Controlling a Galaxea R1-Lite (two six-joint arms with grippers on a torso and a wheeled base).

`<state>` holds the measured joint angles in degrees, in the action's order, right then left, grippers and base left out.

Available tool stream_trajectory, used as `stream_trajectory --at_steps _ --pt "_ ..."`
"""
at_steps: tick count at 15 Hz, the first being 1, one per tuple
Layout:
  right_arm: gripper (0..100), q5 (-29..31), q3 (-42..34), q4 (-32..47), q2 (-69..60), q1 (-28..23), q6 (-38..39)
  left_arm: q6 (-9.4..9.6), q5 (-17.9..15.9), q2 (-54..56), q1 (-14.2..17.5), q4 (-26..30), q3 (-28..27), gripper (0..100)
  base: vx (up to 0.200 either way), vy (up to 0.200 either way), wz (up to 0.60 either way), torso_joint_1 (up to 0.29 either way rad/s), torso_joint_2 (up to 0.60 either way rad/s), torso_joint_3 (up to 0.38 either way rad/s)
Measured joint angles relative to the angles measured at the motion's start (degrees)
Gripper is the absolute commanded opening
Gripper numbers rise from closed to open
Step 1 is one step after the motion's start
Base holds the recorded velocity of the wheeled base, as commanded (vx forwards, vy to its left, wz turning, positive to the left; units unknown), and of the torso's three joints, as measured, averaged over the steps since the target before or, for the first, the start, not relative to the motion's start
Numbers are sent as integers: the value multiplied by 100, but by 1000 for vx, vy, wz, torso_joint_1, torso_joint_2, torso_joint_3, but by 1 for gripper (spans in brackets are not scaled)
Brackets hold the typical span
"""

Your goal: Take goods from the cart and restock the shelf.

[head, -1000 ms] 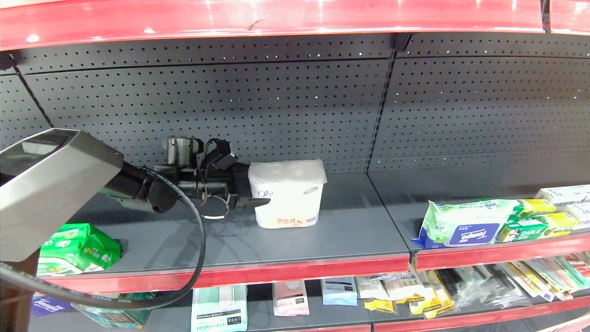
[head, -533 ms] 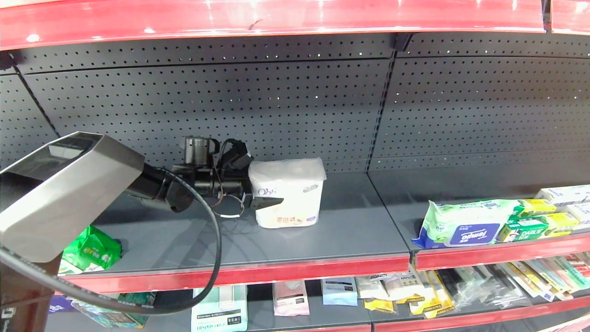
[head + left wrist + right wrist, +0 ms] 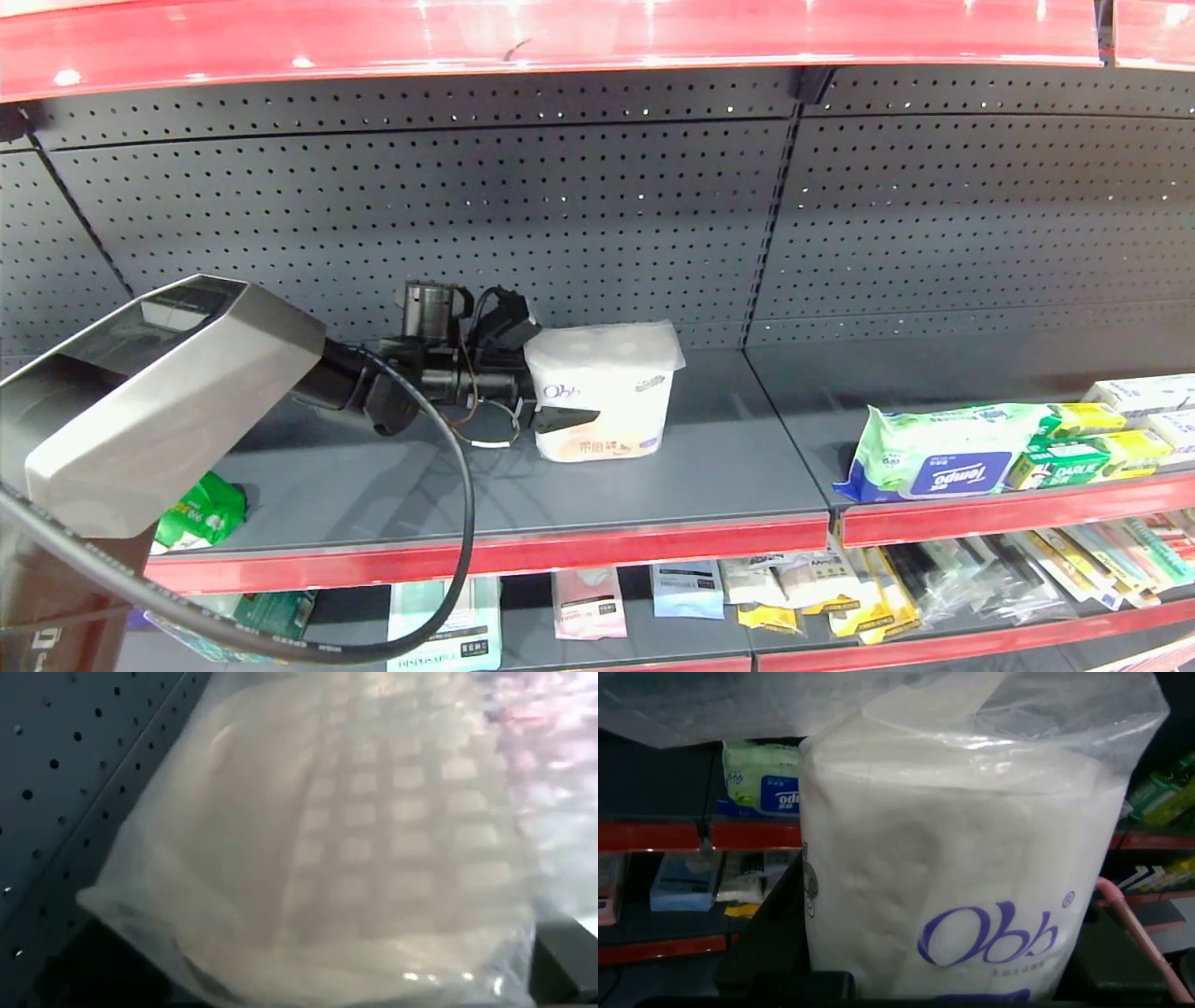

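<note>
A white pack of toilet rolls [image 3: 607, 392] stands on the grey middle shelf [image 3: 691, 485], close to the pegboard back. My left gripper [image 3: 588, 397] comes in from the left and is open astride the pack. One dark finger [image 3: 565, 420] lies across the pack's front face and the other is hidden behind it. The left wrist view looks onto the pack's wrapped side [image 3: 355, 840] at very close range. A second wrapped pack [image 3: 971, 877] is held upright in my right gripper [image 3: 943, 961], with dark fingers [image 3: 771, 943] on either side of it.
Green tissue packs [image 3: 201, 509] lie at the shelf's left front. Wipes and boxed goods [image 3: 943, 457] fill the right bay's front edge. Between them the shelf floor is bare. Small packets [image 3: 803, 583] lie on the shelf below. A red shelf edge [image 3: 560, 37] runs overhead.
My left arm moved right along the shelf. Its fingers first slid further along the pack, then the pack shifted right with the gripper and turned slightly.
</note>
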<state>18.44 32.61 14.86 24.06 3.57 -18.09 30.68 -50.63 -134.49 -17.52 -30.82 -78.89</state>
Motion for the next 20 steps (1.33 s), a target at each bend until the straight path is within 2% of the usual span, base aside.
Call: stream_trajectory --at_steps 3,4,5,6,7,10,14,17,20 --pt "0 2 -1 2 7 4 2 35 119 -77 -9 -20 -91 100 0 0 0 0 0 0" --pt "0 2 -4 2 10 4 2 32 130 -105 -6 -145 -101 0 0 0 0 0 0 0" --pt "0 2 -11 2 11 9 6 -50 137 -140 -4 -402 -105 0 0 0 0 0 0 0" --pt "0 2 -11 0 13 9 9 -241 150 -165 -9 -519 -105 0 0 0 0 0 0 0" --pt "0 2 -11 0 18 9 9 -343 145 -178 -17 -599 -68 0 0 0 0 0 0 0" --pt "0 -5 0 0 21 9 9 -347 108 -149 -20 -675 102 0 0 0 0 0 0 0" --pt "0 -57 0 -4 33 15 30 -369 88 340 21 -642 890 0 0 0 0 0 0 0" --pt "0 -79 11 -50 110 26 55 -310 -107 878 263 -689 1514 0 0 0 0 0 0 0" --pt "0 -107 22 -66 149 45 66 -224 -208 1326 495 -1220 2305 0 0 0 0 0 0 0"
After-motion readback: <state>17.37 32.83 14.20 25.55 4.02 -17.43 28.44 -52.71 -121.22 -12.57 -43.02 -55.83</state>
